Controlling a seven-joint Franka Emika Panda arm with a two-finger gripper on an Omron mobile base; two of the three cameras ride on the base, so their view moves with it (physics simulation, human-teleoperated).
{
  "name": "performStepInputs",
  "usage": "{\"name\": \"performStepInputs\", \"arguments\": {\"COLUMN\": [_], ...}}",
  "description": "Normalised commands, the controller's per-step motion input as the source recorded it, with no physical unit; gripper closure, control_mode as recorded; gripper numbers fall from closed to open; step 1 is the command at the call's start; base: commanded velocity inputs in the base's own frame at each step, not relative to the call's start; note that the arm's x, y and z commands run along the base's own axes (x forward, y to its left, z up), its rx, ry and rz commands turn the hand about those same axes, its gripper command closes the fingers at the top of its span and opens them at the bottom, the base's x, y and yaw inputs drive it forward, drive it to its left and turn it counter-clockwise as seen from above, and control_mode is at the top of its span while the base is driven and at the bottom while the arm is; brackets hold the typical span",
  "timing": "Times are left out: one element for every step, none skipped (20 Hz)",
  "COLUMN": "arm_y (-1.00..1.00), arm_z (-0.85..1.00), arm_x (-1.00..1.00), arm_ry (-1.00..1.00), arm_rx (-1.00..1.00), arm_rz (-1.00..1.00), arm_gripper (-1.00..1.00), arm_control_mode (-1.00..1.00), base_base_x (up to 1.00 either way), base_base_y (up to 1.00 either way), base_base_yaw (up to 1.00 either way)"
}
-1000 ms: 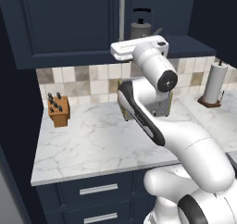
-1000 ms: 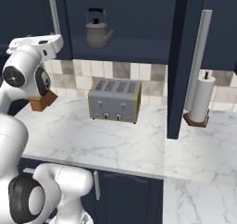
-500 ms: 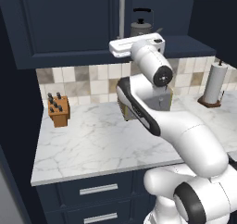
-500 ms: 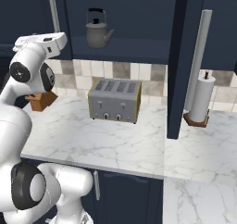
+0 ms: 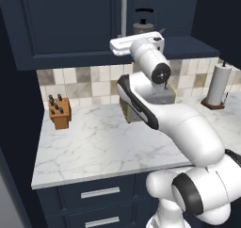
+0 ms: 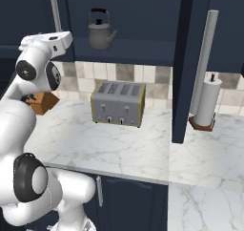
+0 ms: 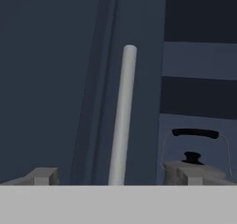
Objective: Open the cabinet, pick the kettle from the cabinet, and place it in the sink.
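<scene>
1 kettle (image 6: 100, 31) sits on the shelf inside the cabinet (image 5: 70, 29), right door swung open. In hand view, 1 silver bar handle (image 7: 122, 116) stands at 12 o'clock betw the fingertips, kettle at approx 4 o'clock. Gripper (image 7: 115, 176) released, jaws wide, holding nothing. On the table (image 6: 119, 144): 1 toaster (image 6: 117, 103), 1 knife block (image 5: 60, 112), 1 paper towel roll (image 6: 207, 102). 2 drawers (image 5: 96, 194) below the table.

Dark navy is shown on the cabinet (image 6: 143, 15), silver on its bar handle (image 7: 122, 121). The kettle (image 6: 100, 33) is seen in grey with a black handle, the bench (image 6: 133, 144) in grey-veined white marble, the toaster (image 6: 118, 103) in silver.
</scene>
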Motion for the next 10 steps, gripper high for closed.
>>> {"name": "performStepInputs", "arguments": {"arm_y": [0.0,0.01,0.02,0.01,0.02,0.01,0.01,0.02,0.03,0.06], "arm_z": [0.0,0.0,0.0,0.0,0.0,0.0,0.0,0.0,0.0,0.0], "arm_x": [0.27,0.28,0.27,0.27,0.25,0.23,0.19,0.19,0.18,0.18], "arm_ry": [0.0,0.0,0.0,0.0,0.0,0.0,0.0,0.0,0.0,0.0], "arm_rx": [0.0,0.0,0.0,0.0,0.0,0.0,-0.01,-0.01,-0.01,-0.01], "arm_rz": [-0.01,-0.01,-0.01,-0.01,-0.01,-0.01,-0.01,-0.01,-0.01,-0.01], "arm_gripper": [-1.0,-1.0,-1.0,-1.0,-1.0,-1.0,-1.0,-1.0,-1.0,-1.0], "arm_control_mode": [-1.0,-1.0,-1.0,-1.0,-1.0,-1.0,-1.0,-1.0,-1.0,-1.0], "base_base_x": [0.0,0.0,0.0,0.0,0.0,0.0,0.0,0.0,0.0,0.0], "base_base_y": [0.0,0.0,0.0,0.0,0.0,0.0,0.0,0.0,0.0,0.0], "base_base_yaw": [0.0,0.0,0.0,0.0,0.0,0.0,0.0,0.0,0.0,0.0]}}
